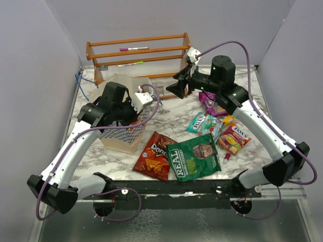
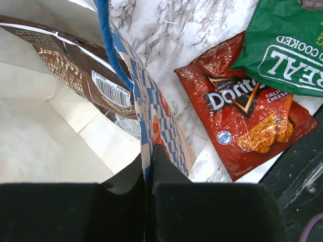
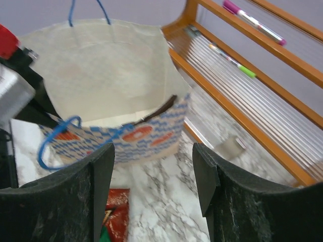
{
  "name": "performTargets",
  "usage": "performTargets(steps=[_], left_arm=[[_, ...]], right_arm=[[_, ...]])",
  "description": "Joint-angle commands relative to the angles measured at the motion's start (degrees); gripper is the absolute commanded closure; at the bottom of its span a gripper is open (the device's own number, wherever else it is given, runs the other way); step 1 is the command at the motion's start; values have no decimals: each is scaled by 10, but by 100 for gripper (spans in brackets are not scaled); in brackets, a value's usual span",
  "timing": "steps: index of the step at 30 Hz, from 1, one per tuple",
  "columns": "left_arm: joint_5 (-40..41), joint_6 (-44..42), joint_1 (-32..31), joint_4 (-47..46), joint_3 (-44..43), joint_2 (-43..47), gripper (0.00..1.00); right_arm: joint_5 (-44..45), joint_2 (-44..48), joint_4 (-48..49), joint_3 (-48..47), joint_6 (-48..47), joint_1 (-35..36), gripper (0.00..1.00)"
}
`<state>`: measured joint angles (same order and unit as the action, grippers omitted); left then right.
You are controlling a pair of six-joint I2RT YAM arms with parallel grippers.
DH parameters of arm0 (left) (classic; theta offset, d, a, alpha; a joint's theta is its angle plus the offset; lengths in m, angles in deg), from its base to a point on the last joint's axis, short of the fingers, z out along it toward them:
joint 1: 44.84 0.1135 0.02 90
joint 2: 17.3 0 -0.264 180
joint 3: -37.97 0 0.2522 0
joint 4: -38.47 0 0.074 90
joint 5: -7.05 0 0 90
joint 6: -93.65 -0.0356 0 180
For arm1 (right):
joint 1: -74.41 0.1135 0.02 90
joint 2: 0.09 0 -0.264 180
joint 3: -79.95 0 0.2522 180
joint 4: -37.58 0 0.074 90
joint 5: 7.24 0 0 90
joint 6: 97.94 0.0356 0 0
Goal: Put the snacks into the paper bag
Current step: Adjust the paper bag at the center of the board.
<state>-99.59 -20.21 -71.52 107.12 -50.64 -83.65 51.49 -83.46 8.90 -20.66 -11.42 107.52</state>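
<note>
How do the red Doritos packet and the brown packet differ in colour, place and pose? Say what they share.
The Doritos packet is red; the brown packet is dark brown. The Doritos packet lies on the marble table, outside the paper bag; the brown packet is inside it. The Doritos packet lies flat, one corner under the green packet; the brown packet sits tilted. Both are glossy printed snack packets.

The paper bag (image 1: 126, 138) stood left, a packet (image 2: 75, 70) inside it, the wooden rack (image 1: 139, 53) behind. To its right lay the Doritos packet (image 1: 154, 156), then the REAL chips (image 1: 198, 157), candy packs (image 1: 233, 137) behind them.
</note>
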Motion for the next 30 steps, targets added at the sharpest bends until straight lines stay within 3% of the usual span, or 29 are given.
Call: performTargets(steps=[1, 6, 21, 30], left_arm=[[23, -11, 14, 7, -7, 25, 100], [7, -12, 25, 20, -13, 27, 89], [-61, 2, 30, 29, -44, 23, 41], [-102, -10, 30, 25, -40, 30, 27]], right_arm=[[41, 43, 2, 40, -37, -27, 36], [72, 78, -12, 96, -67, -74, 36], [127, 108, -133, 263, -191, -179, 37], [112, 100, -278, 303, -276, -185, 38]])
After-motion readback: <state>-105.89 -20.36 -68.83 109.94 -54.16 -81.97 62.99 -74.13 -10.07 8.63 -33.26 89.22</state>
